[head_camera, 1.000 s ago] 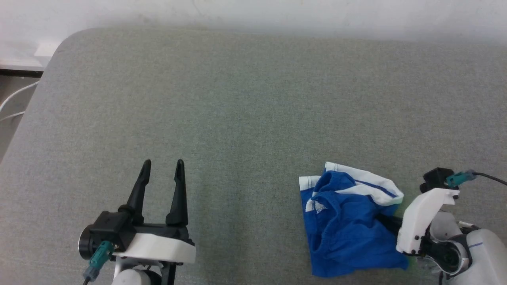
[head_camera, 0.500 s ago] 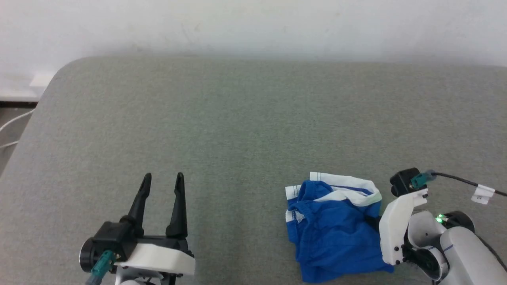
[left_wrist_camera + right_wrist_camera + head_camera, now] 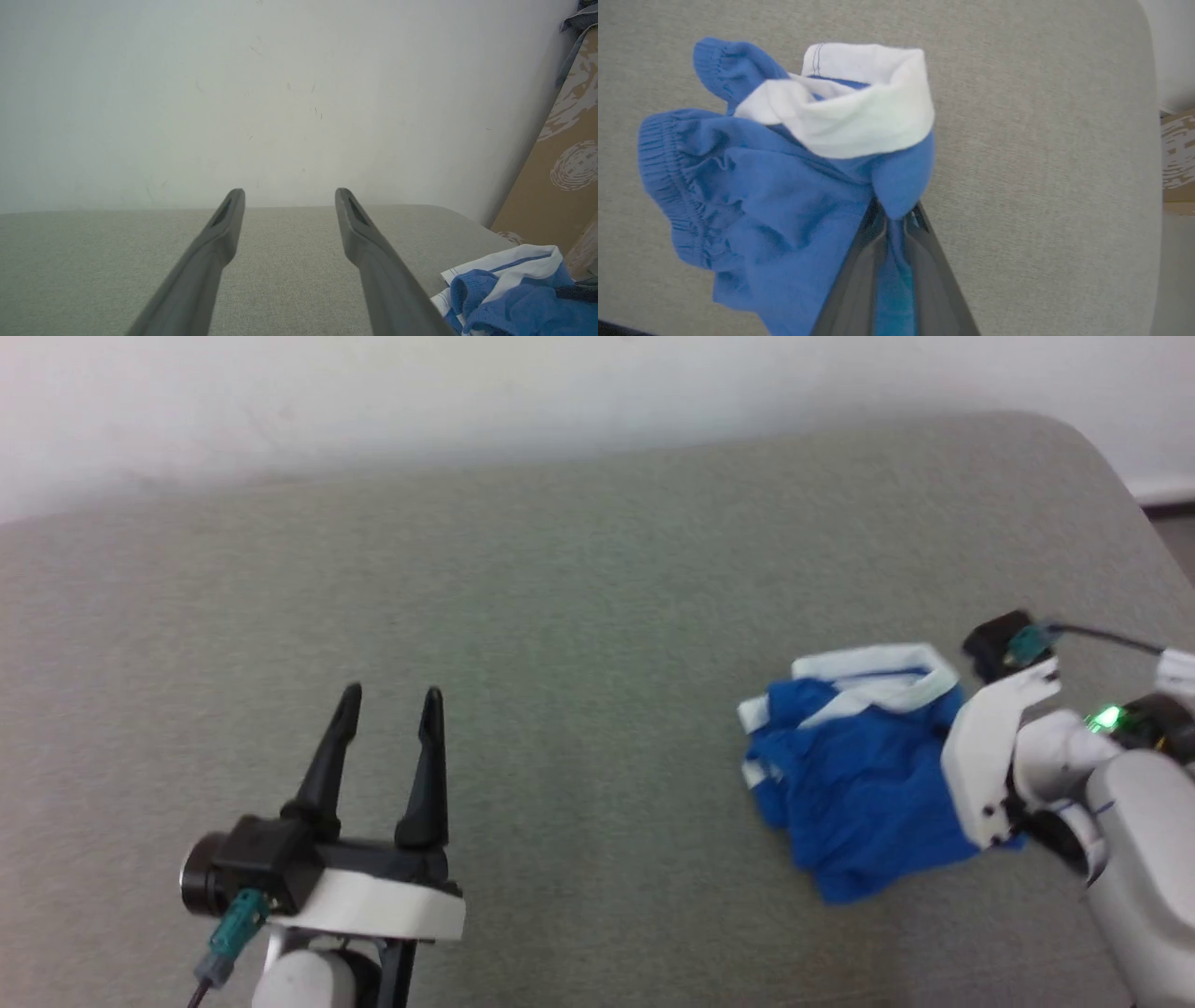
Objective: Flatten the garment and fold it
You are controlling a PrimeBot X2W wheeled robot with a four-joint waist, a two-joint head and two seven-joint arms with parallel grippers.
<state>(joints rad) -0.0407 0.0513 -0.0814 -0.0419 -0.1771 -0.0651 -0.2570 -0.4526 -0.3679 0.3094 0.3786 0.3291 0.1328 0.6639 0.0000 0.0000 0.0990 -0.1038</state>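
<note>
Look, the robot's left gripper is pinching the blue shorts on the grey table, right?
No, it is the right gripper that pinches the blue shorts on the grey table, as the right wrist view shows. The left gripper stands open, away from them.

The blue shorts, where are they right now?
In the head view the blue shorts are bunched on the right of the grey surface, a fold pinched in the right gripper, far from the left gripper.

The shorts (image 3: 864,784) are bright royal blue with white bands, one bearing a thin blue line. The padded surface (image 3: 560,616) is grey-green weave, the wall (image 3: 467,392) white. The left gripper (image 3: 391,692) has black fingers. The board (image 3: 542,200) is brown with pale swirls.
</note>
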